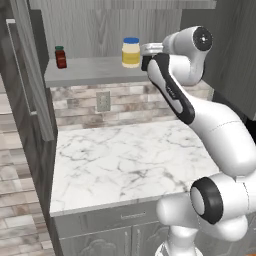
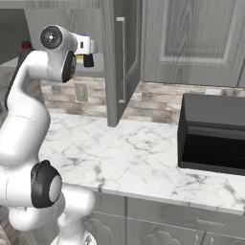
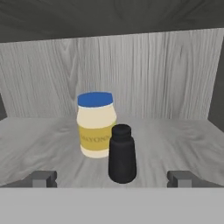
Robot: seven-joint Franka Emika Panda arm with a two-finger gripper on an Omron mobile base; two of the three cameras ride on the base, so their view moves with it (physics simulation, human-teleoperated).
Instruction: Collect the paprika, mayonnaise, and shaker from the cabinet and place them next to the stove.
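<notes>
Shaker (image 3: 122, 154) upright near shelf front, just before mayonnaise (image 3: 96, 124), between wide-open jaws, free space either side.

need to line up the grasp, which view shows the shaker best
The hand view: the shaker stands whole and close on the cabinet shelf, centred between the open gripper fingertips, just in front of the mayonnaise. In the left base view the arm hides it; the right base view gives nothing clear of it.
</notes>
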